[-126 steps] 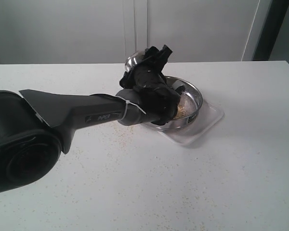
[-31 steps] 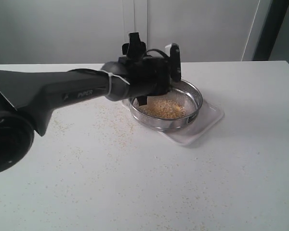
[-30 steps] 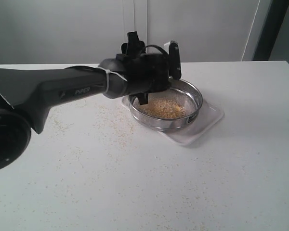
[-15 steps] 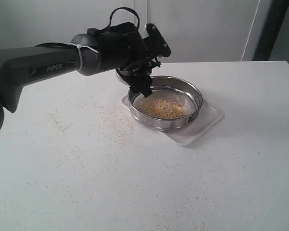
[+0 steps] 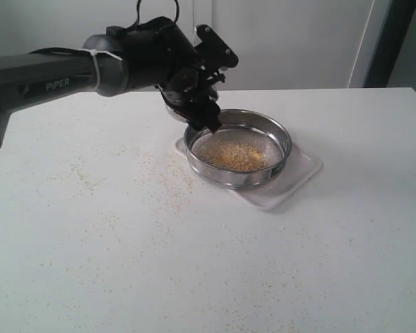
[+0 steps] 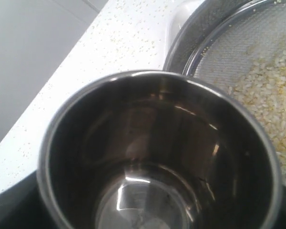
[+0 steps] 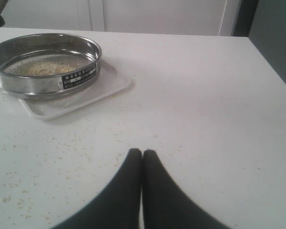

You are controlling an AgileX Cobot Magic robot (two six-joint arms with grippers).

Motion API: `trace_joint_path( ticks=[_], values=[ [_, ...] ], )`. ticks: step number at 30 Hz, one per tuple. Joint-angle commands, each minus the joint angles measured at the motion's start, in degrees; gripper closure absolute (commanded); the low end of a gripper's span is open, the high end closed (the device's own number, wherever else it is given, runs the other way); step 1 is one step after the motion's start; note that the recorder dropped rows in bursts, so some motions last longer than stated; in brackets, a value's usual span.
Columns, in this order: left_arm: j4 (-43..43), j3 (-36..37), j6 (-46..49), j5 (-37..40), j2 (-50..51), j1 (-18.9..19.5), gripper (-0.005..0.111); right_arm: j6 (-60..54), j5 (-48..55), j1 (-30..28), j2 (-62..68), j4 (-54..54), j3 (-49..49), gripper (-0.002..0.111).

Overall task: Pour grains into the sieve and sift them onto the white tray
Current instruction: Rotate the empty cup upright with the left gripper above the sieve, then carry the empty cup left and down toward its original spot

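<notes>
Plain lab-like room: speckled white table (image 5: 194, 263) before blank white wall panels (image 5: 284, 41).

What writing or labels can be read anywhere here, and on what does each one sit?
"PiPER": pale letters on the dark left arm.
Black nameplate on the rim wall of the sieve: pale print, too small to read.
No other writing shows in any view.

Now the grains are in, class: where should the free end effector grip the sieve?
The thin upright rim wall of the sieve, pinched from above on its right side; the left end effector holds the cup near the far-left rim.
</notes>
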Motion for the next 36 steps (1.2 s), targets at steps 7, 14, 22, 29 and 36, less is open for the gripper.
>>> trace_joint_path(
  ticks=[7, 14, 22, 29, 36],
  values=[
    [-5.58, 9.47, -0.25, -7.41, -7.54, 3.45, 0.107, -0.19, -0.83, -0.42, -0.21, -0.17, 0.29, 0.108],
    [-10.05, 19.42, -0.25, -17.6, -12.38, 6.69, 0.107, -0.19, -0.83, -0.42, -0.21, -0.17, 0.29, 0.108],
    [-9.8, 27.05, -0.25, -25.13, -15.54, 6.69, 0.107, -0.19, -0.83, -0.42, -0.21, -0.17, 0.29, 0.108],
    [-10.06, 31.95, -4.05, -29.86, -17.26, 9.77, 0.107, -0.19, -0.83, -0.42, -0.21, -0.17, 0.29, 0.108],
    [-11.39, 36.58, -6.28, -28.42, -19.09, 15.89, 0.107, -0.19, -0.83, -0.42, -0.21, -0.17, 0.29, 0.108]
  ],
)
